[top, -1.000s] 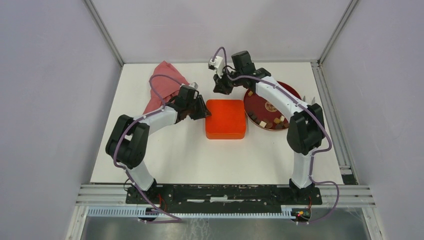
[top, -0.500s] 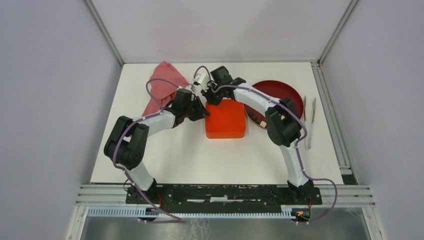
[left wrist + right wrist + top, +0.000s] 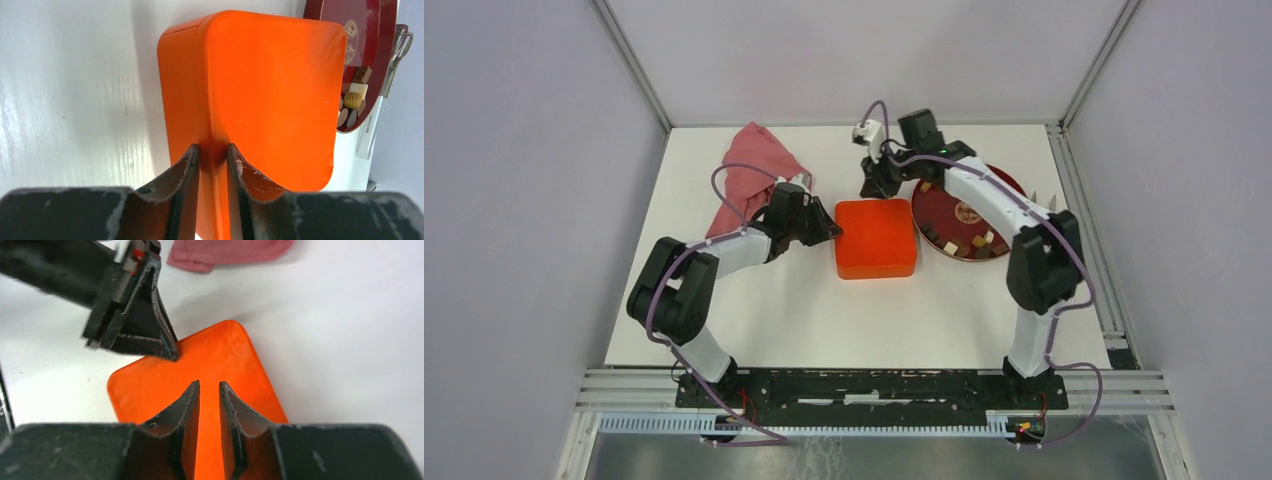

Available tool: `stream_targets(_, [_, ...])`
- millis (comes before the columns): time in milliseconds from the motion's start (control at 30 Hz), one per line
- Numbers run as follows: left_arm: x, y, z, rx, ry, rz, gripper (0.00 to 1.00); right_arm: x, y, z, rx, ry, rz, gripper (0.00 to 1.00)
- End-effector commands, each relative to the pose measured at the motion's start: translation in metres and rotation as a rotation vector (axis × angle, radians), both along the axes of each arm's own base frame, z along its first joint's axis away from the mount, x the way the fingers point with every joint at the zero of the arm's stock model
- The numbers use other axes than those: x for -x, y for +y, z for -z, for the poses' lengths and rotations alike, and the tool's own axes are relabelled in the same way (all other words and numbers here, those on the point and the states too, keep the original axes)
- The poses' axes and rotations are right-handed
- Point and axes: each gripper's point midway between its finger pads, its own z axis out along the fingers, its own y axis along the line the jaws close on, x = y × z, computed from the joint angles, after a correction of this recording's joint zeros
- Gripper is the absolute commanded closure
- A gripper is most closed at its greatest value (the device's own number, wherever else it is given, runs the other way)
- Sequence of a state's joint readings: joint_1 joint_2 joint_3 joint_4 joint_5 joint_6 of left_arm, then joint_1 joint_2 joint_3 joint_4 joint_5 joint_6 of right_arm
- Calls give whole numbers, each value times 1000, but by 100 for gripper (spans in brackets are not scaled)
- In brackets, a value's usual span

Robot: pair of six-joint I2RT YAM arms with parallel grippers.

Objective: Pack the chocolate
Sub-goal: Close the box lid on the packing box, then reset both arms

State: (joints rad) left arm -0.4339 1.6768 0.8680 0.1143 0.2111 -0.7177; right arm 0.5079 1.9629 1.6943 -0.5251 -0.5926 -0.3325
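Table (image 3: 754,320): white, flat, walled on the left, far and right sides.
Box (image 3: 876,238): orange, square with rounded corners, lid on, lying about mid-table.
Cloth (image 3: 749,170): dull red, crumpled, at the far left, apart from the box.
Plate (image 3: 936,208): dark red, round, just right of the box; whether they touch cannot be told.
Tongs (image 3: 372,125): metal, lying right of the plate near the table's right edge, mostly hidden from above.
Bar (image 3: 864,385): black, running along the near edge.
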Motion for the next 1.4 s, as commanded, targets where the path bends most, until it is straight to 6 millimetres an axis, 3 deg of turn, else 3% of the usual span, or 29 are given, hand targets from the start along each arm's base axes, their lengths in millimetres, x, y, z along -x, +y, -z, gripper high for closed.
stream_targets(0, [75, 38, 67, -185, 296, 0, 77, 27, -22, -58, -144, -65, -71, 73])
stream_targets(100, [69, 31, 45, -135, 238, 7, 75, 43, -46, -41, -90, -59, -70, 73])
stream_targets(200, [58, 19, 6, -71, 149, 25, 69, 57, -70, -24, -45, -46, -50, 73])
stream_targets(367, [42, 19, -72, -24, -33, 0, 61, 66, -108, -35, -32, -87, -11, 70])
stream_targets(500, [43, 27, -154, 23, -235, -18, 54, 61, -138, -73, -20, -216, 40, 57])
stream_targets(567, [46, 34, -199, 52, -340, -42, 38, 53, -156, -100, -9, -300, 89, 44])
stream_targets(667, [52, 46, -270, 119, -493, -99, 5, 43, -180, -150, -28, -421, 164, 14])
stream_targets(700, [54, 49, -292, 144, -535, -112, 1, 39, -187, -167, -47, -453, 197, 3])
stream_targets(833, [67, 53, -359, 218, -646, -113, 0, 29, -210, -232, -168, -552, 431, 2])
stream_targets(900, [73, 53, -380, 238, -671, -101, 0, 31, -224, -253, -219, -582, 569, 2])
stream_targets(967, [78, 53, -395, 269, -691, -100, 0, 44, -220, -270, -224, -640, 520, 2])
stream_targets(1100, [90, 54, -416, 326, -731, -90, 0, 59, -218, -297, -279, -664, 527, 2])
stream_targets(1167, [94, 55, -421, 336, -743, -85, 0, 57, -226, -308, -338, -636, 633, 2])
stream_targets(1367, [104, 59, -436, 368, -807, -81, 0, 51, -241, -312, -388, -626, 769, 2])
